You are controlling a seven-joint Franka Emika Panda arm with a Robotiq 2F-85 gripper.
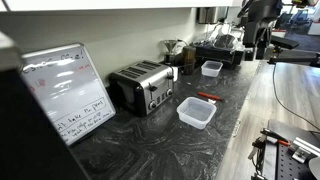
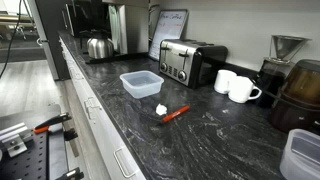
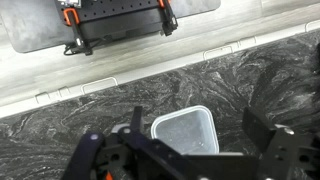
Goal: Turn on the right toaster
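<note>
A single chrome toaster with a black top shows on the dark marble counter in both exterior views (image 1: 143, 88) (image 2: 190, 62), its dials and levers on the shiny face. It does not show in the wrist view. My gripper (image 3: 200, 135) shows in the wrist view and the first exterior view. It is open and empty, high above the counter, with a clear plastic tub (image 3: 187, 133) seen between its fingers. The arm does not show in the second exterior view.
The clear tub (image 1: 196, 112) (image 2: 141, 83) sits in front of the toaster, with a red-handled tool (image 2: 172, 113) beside it. A whiteboard (image 1: 68, 90), two white mugs (image 2: 235, 87), a kettle (image 2: 97, 45), a second tub (image 1: 211, 68) and the counter edge (image 3: 150, 75) are nearby.
</note>
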